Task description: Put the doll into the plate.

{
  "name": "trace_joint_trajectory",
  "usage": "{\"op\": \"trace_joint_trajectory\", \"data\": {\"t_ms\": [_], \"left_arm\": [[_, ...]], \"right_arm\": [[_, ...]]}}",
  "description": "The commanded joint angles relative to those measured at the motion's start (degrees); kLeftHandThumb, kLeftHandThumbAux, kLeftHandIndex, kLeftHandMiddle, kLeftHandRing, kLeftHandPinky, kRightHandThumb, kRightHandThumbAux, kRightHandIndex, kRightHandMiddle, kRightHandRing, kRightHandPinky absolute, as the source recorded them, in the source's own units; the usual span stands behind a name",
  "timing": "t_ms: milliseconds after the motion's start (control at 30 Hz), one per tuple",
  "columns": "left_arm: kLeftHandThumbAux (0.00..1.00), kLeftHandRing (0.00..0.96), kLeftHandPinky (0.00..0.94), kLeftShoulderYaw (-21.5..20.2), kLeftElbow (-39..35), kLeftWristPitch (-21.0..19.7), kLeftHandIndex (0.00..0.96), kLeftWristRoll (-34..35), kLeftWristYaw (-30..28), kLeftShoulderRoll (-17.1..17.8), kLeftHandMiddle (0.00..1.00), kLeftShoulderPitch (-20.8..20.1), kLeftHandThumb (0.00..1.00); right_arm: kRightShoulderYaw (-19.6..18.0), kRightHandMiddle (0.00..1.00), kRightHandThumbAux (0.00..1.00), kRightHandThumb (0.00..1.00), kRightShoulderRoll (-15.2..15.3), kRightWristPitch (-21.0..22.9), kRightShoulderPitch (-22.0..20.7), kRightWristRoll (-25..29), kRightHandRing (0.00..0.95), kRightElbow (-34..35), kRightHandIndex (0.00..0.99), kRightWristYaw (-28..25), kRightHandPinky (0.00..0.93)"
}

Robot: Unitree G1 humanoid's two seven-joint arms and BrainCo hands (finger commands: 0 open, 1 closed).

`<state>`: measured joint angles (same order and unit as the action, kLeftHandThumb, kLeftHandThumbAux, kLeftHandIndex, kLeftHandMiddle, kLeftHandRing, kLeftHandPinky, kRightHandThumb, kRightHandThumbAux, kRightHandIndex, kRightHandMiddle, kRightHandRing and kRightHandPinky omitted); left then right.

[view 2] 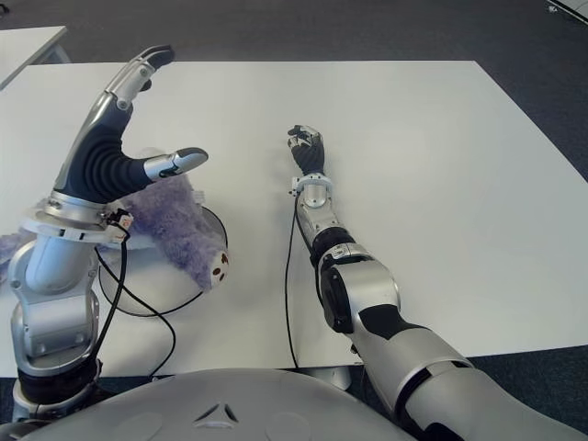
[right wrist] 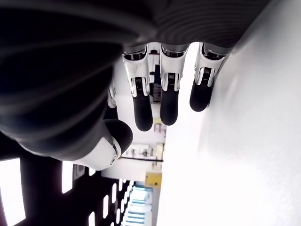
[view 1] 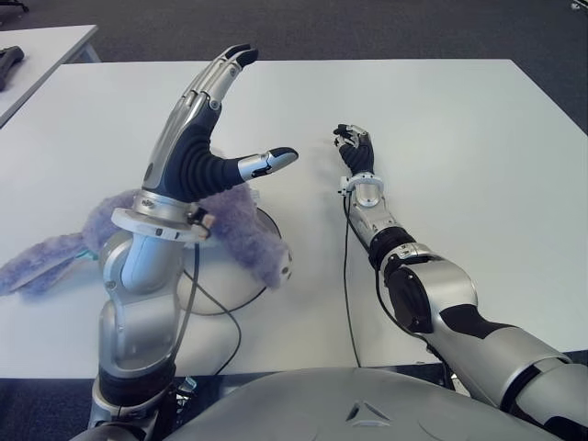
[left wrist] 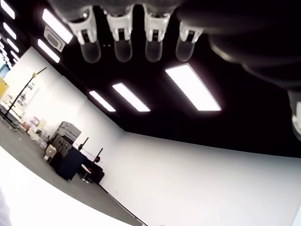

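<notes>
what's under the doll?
The plate: the purple doll lies across it, a foot over the right rim, the rest trailing onto the table. The left forearm hides the plate's left part. The left hand is raised, open, empty.

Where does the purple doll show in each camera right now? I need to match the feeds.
Left eye view: doll at left, behind the raised left hand, lying across the plate.
Right eye view: doll at left, on the same plate.
Left wrist view: just a sliver of it at the bottom-left edge; otherwise table, ceiling and far room.
Right wrist view: not in it.
Shared landmark: the white table.
</notes>
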<state>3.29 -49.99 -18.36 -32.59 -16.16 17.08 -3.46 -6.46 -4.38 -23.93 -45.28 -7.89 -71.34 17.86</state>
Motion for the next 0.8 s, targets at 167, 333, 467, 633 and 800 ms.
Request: {"op": "trace_joint_trajectory", "data": {"t_ms": [167,333,467,633,800], "left_arm": [[0.356,0.000,0.000,0.16,1.06,-0.24,0.000,-0.79,0.18,-0.46,0.000,-0.12,0.009],[0.356,0.000,0.000,0.12,1.00,-0.21,0.000,-0.81,0.12,-0.51,0.000,-0.08,0.009],[0.356,0.000,0.000,0.10,1.00,-0.20,0.000,-0.81,0.10,-0.52,0.000,-0.08,0.009],[0.356,0.000,0.000,0.04,1.01,-0.16,0.000,-0.77,0.10,-0.51,0.000,-0.04,0.009],[0.356,0.000,0.000,0.00,1.02,-0.13,0.000,-0.73,0.11,-0.50,0.000,-0.01,0.009]], "right_arm": [[-0.56,0.226,0.740,0.701,-6.70,9.11,10.48,0.24,0.175,-7.51,0.399,-0.61,0.140],[-0.56,0.226,0.740,0.701,-6.71,9.09,10.49,0.23,0.175,-7.51,0.399,-0.60,0.140],[-0.55,0.226,0.740,0.701,-6.72,9.09,10.49,0.23,0.175,-7.51,0.399,-0.59,0.140],[-0.55,0.226,0.740,0.701,-6.73,9.09,10.50,0.23,0.175,-7.51,0.399,-0.58,0.140],[-0.55,0.226,0.740,0.701,-6.75,9.10,10.50,0.22,0.175,-7.51,0.399,-0.58,0.140]]}}
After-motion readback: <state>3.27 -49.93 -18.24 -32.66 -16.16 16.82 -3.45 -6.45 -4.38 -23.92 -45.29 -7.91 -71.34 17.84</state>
